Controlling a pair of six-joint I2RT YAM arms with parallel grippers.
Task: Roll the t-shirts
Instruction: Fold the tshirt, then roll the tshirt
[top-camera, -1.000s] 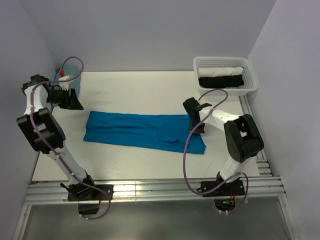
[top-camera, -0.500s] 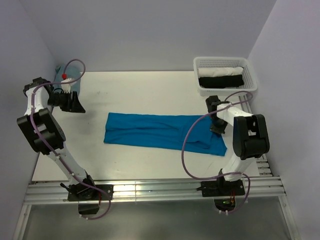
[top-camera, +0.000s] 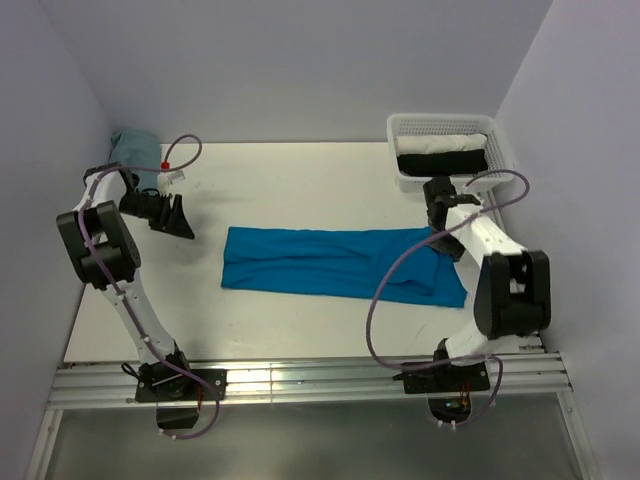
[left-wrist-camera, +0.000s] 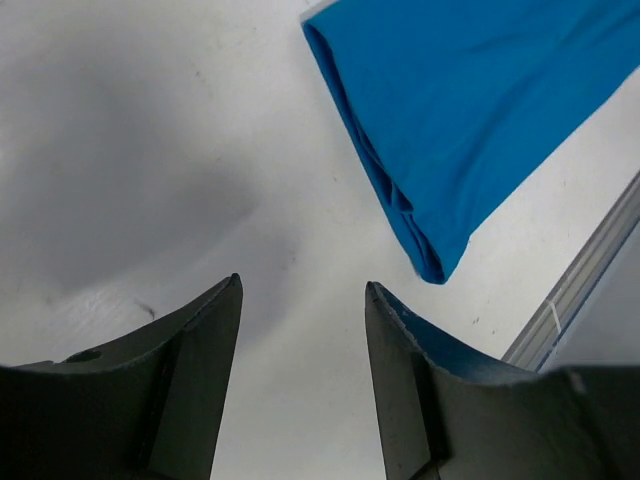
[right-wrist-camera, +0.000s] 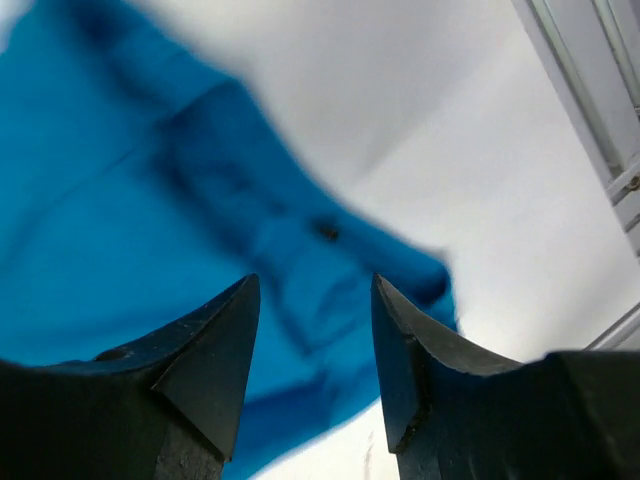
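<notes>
White table (top-camera: 300, 190) across most of the overhead view, with aluminium rails (top-camera: 300, 378) along its near edge.

Near the middle, a bright blue t-shirt (top-camera: 335, 262), folded lengthwise into a long flat band laid left to right and slightly askew, not rolled. Right end close to the table's right side, near but apart from the white mesh basket (top-camera: 505, 170) in the far right corner.

Inside the basket, a white roll (top-camera: 445, 143) at the back and a black roll (top-camera: 440, 163) touching it in front.

In the far left corner, a crumpled grey-teal cloth bundle (top-camera: 135, 148).

Purple cables (top-camera: 375, 300) looping along both arms.

Left gripper (top-camera: 178, 218) just beyond the shirt's left end, over bare tabletop. From its wrist camera (left-wrist-camera: 303, 290): fingers spread well apart, nothing between them, the shirt's folded edge (left-wrist-camera: 470, 110) ahead and to the right.

Right gripper (top-camera: 447, 243) above the shirt's right end. From its wrist camera (right-wrist-camera: 315, 285): fingers parted wide, gripping nothing, blurred blue fabric (right-wrist-camera: 120, 230) below and white table past its corner.
</notes>
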